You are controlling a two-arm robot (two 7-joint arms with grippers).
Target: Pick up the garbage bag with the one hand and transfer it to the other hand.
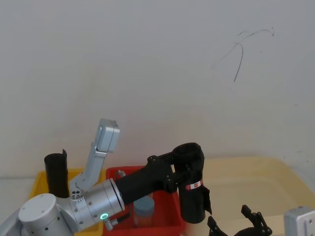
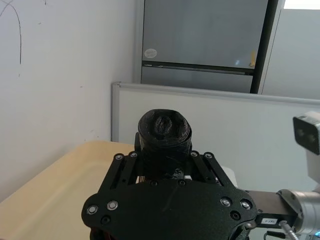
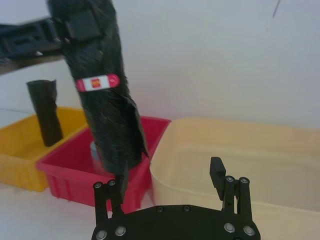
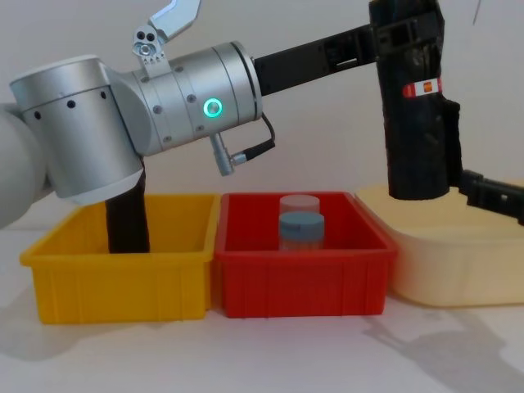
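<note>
Garbage bag (image 4: 413,123) hangs upright in the air, a tall black roll of crinkly film, over the place where the red bin (image 4: 303,282) meets the beige tub (image 4: 450,262). A small red-and-white label (image 3: 97,82) wraps its middle; the print on it is too small to read. The left gripper (image 4: 401,37), on the silver arm with the green glowing ring (image 4: 213,107), reaches in from the left and clamps the roll near its top, fingers closed on both sides of it. A small white sticker (image 2: 268,220) at the right wrist also carries writing too fine to make out.

The right gripper (image 3: 167,177) sits low on the right, over the beige tub, fingers spread wide and holding nothing. One finger lies just beside the bag's lower end; whether it touches cannot be told.

The red bin holds a blue-lidded jar (image 4: 301,232) with a clear jar (image 4: 299,203) behind it. To its left, touching it, the yellow bin (image 4: 115,282) holds a plain black roll (image 4: 127,225) standing upright.
</note>
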